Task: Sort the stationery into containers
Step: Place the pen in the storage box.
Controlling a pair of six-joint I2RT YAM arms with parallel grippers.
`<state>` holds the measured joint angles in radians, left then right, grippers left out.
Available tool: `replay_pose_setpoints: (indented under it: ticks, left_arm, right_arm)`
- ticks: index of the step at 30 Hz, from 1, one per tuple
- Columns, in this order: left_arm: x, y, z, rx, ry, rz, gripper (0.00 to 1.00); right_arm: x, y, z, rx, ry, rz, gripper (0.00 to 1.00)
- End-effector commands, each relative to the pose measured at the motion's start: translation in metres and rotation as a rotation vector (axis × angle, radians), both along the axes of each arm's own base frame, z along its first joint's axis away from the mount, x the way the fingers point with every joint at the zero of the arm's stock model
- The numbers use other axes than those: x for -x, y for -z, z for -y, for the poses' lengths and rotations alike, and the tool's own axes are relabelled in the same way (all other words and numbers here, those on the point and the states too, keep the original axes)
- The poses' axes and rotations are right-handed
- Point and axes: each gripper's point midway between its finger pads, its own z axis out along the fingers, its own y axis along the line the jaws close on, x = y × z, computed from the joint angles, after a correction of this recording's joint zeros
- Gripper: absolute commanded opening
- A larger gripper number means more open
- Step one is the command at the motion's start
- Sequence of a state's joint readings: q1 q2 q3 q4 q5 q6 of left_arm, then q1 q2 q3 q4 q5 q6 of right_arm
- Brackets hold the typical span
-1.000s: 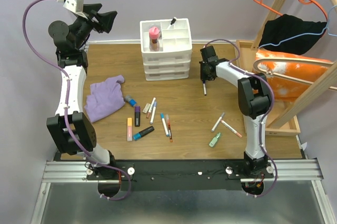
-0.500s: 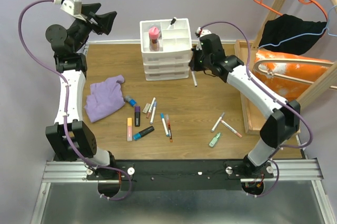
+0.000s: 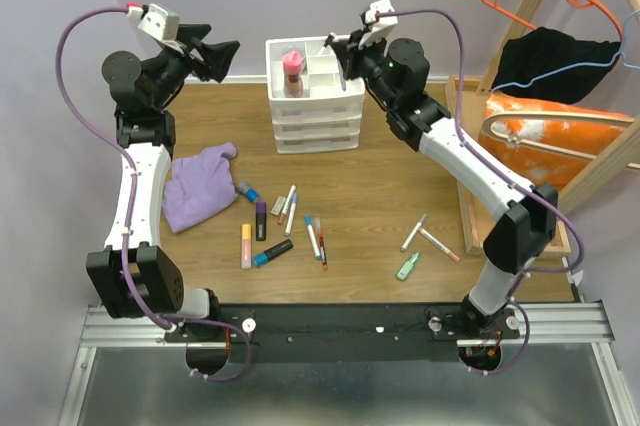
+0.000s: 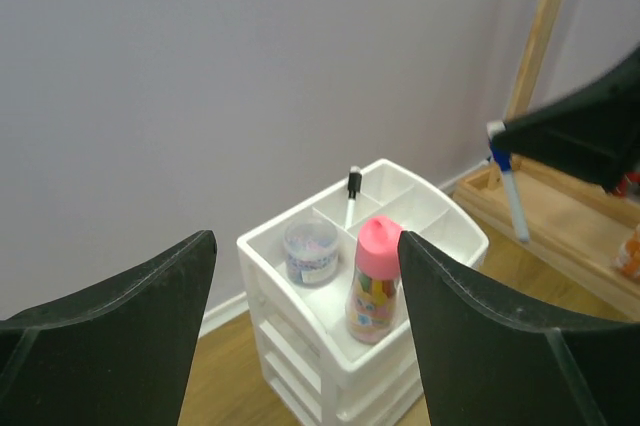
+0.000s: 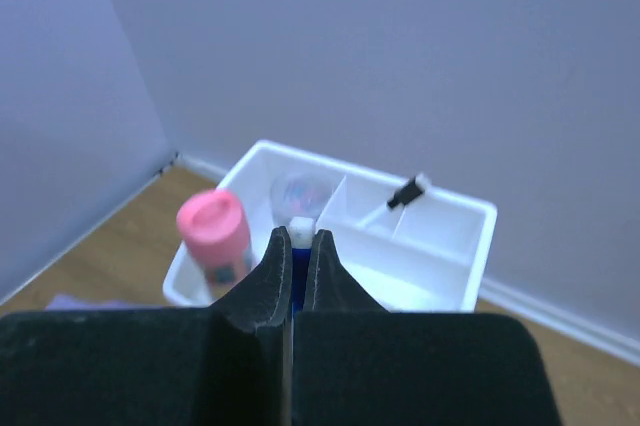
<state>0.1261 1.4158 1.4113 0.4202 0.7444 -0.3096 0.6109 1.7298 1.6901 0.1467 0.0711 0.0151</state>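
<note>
Stationery is being sorted piece by piece: a white pen with blue markings (image 4: 511,196) is being pinched between the closed jaws of the right gripper (image 3: 347,49) and is hanging nearly upright just above the open top compartments of the white organiser (image 3: 315,118). The left gripper (image 3: 222,49) is being held aloft to the organiser's left, its jaws spread wide with nothing between them. A pink-capped tube (image 3: 292,70), a small round jar (image 4: 310,246) and a black-tipped pen (image 4: 352,191) are already being housed in the compartments. A cluster of pens and stubby markers (image 3: 285,221) is lying loose on the wooden surface (image 3: 400,166), just right of a purple cloth (image 3: 195,186), and a few more pieces (image 3: 422,241) are lying nearer the right arm. The held pen is being judged light, stiff and smooth-barrelled, so it is likely to pivot or slip in a narrow pinch. For the loose ones, a hold across the barrel near mid-length is being judged safest, taken where each is lying apart from its neighbours. Little force is being thought necessary, since hard plastic of this kind is unlikely to crush
</note>
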Motion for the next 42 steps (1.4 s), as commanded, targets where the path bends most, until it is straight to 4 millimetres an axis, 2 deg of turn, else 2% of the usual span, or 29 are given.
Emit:
replay_pose_setpoints:
  ticks: [1, 2, 3, 4, 5, 6, 7, 8, 10, 11, 13, 14, 15, 18, 20, 21, 22, 26, 28, 29, 31, 36, 39, 40, 42]
  left_arm:
    - [0.009, 0.042, 0.005, -0.098, -0.014, -0.082, 0.82]
    - [0.011, 0.046, 0.004, -0.112, -0.027, -0.087, 0.82]
    - [0.009, 0.059, 0.001, -0.140, -0.044, -0.100, 0.82]
    - [0.008, 0.067, -0.003, -0.143, -0.068, -0.131, 0.82]
    - [0.010, 0.070, -0.006, -0.152, -0.086, -0.138, 0.82]
    - [0.010, 0.075, -0.008, -0.153, -0.099, -0.152, 0.83]
    - [0.009, 0.080, -0.012, -0.133, -0.124, -0.192, 0.84]
    - [0.010, 0.081, -0.012, -0.129, -0.127, -0.205, 0.84]
    - [0.012, 0.085, -0.012, -0.125, -0.121, -0.231, 0.84]
    - [0.014, 0.087, -0.011, -0.123, -0.118, -0.237, 0.84]
    - [0.015, 0.094, -0.011, -0.122, -0.116, -0.260, 0.84]
    - [0.015, 0.097, -0.011, -0.121, -0.118, -0.268, 0.84]
    - [0.015, 0.100, -0.011, -0.119, -0.119, -0.275, 0.84]
    - [0.012, 0.103, -0.012, -0.112, -0.122, -0.284, 0.84]
    - [0.009, 0.106, -0.012, -0.110, -0.123, -0.293, 0.84]
    - [0.008, 0.105, -0.014, -0.107, -0.127, -0.293, 0.84]
    - [0.008, 0.105, -0.014, -0.107, -0.127, -0.293, 0.84]
    - [0.002, 0.106, -0.015, -0.114, -0.135, -0.303, 0.84]
    - [0.000, 0.099, -0.017, -0.125, -0.145, -0.293, 0.85]
    - [-0.001, 0.098, -0.018, -0.128, -0.149, -0.292, 0.85]
    - [-0.001, 0.096, -0.019, -0.135, -0.153, -0.286, 0.85]
    - [0.000, 0.102, -0.019, -0.136, -0.157, -0.299, 0.85]
    - [0.001, 0.106, -0.020, -0.132, -0.163, -0.304, 0.85]
    - [0.002, 0.106, -0.020, -0.133, -0.163, -0.303, 0.85]
    - [0.003, 0.104, -0.020, -0.134, -0.165, -0.296, 0.85]
  right_arm:
    - [-0.038, -0.042, -0.011, -0.100, 0.062, 0.250, 0.01]
    - [-0.043, -0.043, -0.012, -0.113, 0.073, 0.262, 0.00]
    - [-0.045, -0.057, -0.012, -0.145, 0.077, 0.303, 0.01]
    - [-0.056, -0.044, -0.019, -0.142, 0.080, 0.296, 0.01]
    - [-0.060, -0.044, -0.021, -0.146, 0.082, 0.311, 0.00]
    - [-0.063, -0.047, -0.022, -0.166, 0.087, 0.342, 0.01]
    - [-0.065, -0.059, -0.022, -0.185, 0.089, 0.373, 0.01]
    - [-0.076, -0.044, -0.028, -0.176, 0.093, 0.361, 0.01]
    - [-0.082, -0.056, -0.027, -0.205, 0.110, 0.390, 0.00]
    - [-0.086, -0.056, -0.026, -0.210, 0.117, 0.396, 0.00]
    - [-0.099, -0.043, -0.026, -0.211, 0.139, 0.389, 0.01]
    - [-0.101, -0.053, -0.022, -0.230, 0.147, 0.406, 0.01]
    - [-0.110, -0.041, -0.023, -0.220, 0.155, 0.385, 0.00]
    - [-0.116, -0.040, -0.021, -0.225, 0.163, 0.393, 0.01]
    - [-0.123, -0.026, -0.025, -0.213, 0.161, 0.377, 0.01]
    - [-0.124, -0.028, -0.025, -0.218, 0.164, 0.384, 0.01]
    - [-0.130, -0.017, -0.026, -0.209, 0.169, 0.372, 0.00]
    - [-0.139, -0.001, -0.030, -0.207, 0.164, 0.359, 0.01]
    - [-0.141, -0.002, -0.029, -0.216, 0.166, 0.369, 0.01]
    - [-0.147, 0.007, -0.030, -0.211, 0.170, 0.360, 0.00]
    - [-0.150, 0.011, -0.029, -0.210, 0.178, 0.357, 0.01]
    - [-0.155, 0.025, -0.030, -0.202, 0.181, 0.334, 0.01]
    - [-0.155, 0.031, -0.030, -0.201, 0.181, 0.319, 0.20]
    - [-0.153, 0.028, -0.030, -0.202, 0.179, 0.320, 0.30]
    - [-0.151, 0.028, -0.028, -0.201, 0.182, 0.319, 0.35]
